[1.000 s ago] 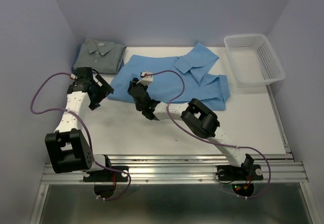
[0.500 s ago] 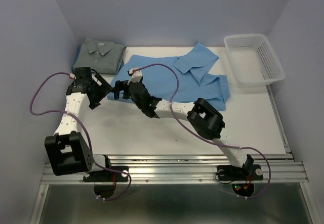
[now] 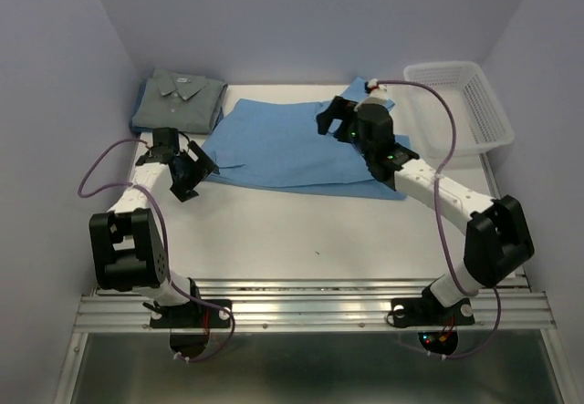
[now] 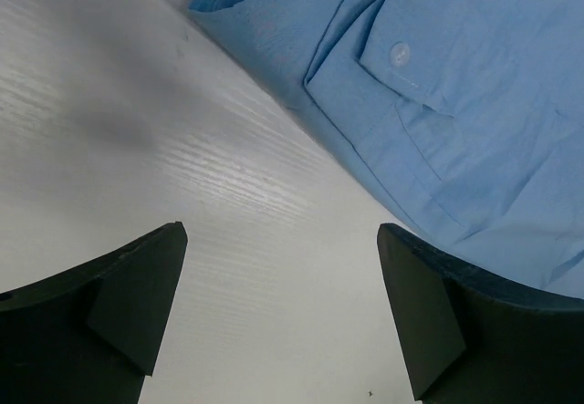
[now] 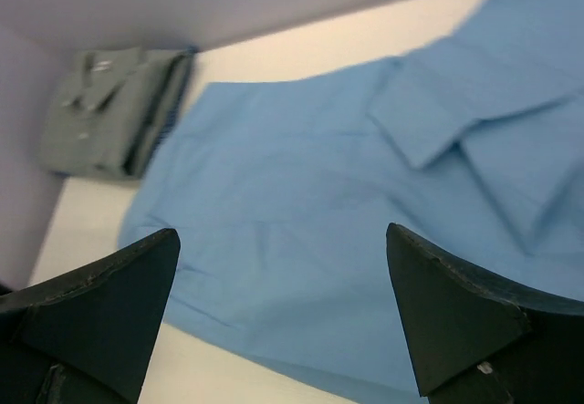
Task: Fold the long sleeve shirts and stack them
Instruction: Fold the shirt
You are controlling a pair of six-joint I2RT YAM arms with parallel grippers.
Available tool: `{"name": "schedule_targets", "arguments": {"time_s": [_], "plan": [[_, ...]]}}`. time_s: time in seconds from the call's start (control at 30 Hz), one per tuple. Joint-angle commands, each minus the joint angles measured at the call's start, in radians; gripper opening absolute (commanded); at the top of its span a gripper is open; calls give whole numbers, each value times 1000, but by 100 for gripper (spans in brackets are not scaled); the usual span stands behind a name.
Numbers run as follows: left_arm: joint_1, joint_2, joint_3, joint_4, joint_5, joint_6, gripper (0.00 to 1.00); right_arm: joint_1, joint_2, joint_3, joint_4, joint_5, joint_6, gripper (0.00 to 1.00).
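Now that the right claw has been swung, open, away from the folded grey shirt, the light blue shirt beside it is judged part-folded and unstacked, the left claw likewise open.

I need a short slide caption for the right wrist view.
Open right gripper hovers above the spread light blue shirt; folded grey shirt lies beyond.
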Motion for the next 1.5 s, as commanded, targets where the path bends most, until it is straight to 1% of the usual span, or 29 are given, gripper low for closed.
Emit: {"name": "schedule_targets", "arguments": {"time_s": [0.0,0.03,0.07,0.13,0.2,0.3,0.37,0.47,0.6,0.63,0.7,0.73,0.77,0.8,0.9,0.97,1.03,1.07,1.1,1.2,1.23,1.3,1.33,1.37,1.4,1.47], "plan": [[-10,77,4,66,45,-6,99,-94,-87,-115,-167,-101,6,100],[-13,91,9,71,39,-6,99,-106,-105,-128,-189,-104,-32,100],[-13,104,11,79,31,-9,99,-107,-108,-137,-207,-103,-40,100],[-13,140,12,94,20,-9,99,-157,-98,-164,-253,-129,-35,100],[-13,187,20,117,20,-13,99,-189,-82,-199,-253,-193,-26,100],[-14,250,38,160,48,-29,98,-234,-21,-207,-264,-196,-51,100],[-16,275,52,181,62,-32,94,-257,25,-212,-270,-204,-52,100],[-17,305,71,194,25,-41,89,-283,59,-223,-269,-192,-54,100],[-14,362,130,161,-70,-36,77,-314,109,-247,-278,-184,-61,100],[-14,371,140,158,-61,-29,66,-314,117,-250,-281,-184,-63,100],[-16,391,152,164,-53,-27,53,-326,129,-267,-282,-183,-58,100],[-16,396,149,171,-55,-30,38,-340,134,-272,-282,-183,-54,100],[-16,404,147,184,-56,-32,26,-352,136,-276,-282,-183,-45,100],[-16,423,149,184,-49,-33,0,-352,137,-283,-282,-181,-43,100],[-20,437,129,184,-10,-33,0,-361,133,-289,-290,-178,-48,100],[-42,399,97,180,0,-39,0,-361,116,-304,-325,-166,-42,100],[-62,313,34,148,3,-56,0,-361,91,-344,-380,-144,-40,100],[-85,277,9,129,5,-58,0,-370,52,-364,-400,-126,-22,100],[-100,200,-33,103,-3,-65,0,-370,28,-385,-420,-94,-16,100],[-174,73,-102,17,-26,-98,0,-419,-68,-470,-488,-63,17,100],[-187,-13,-113,4,-27,-107,0,-432,-91,-488,-518,-66,21,100],[-210,-126,-115,-64,-52,-134,0,-452,-149,-523,-566,-92,21,100],[-217,-159,-107,-123,-67,-144,0,-452,-166,-529,-578,-104,15,100],[-220,-216,-79,-151,-84,-148,0,-452,-182,-537,-594,-124,14,100],[-223,-245,-62,-173,-125,-148,0,-452,-196,-543,-601,-140,11,100],[-228,-289,-25,-208,-142,-148,0,-452,-234,-556,-609,-173,3,100]]}}
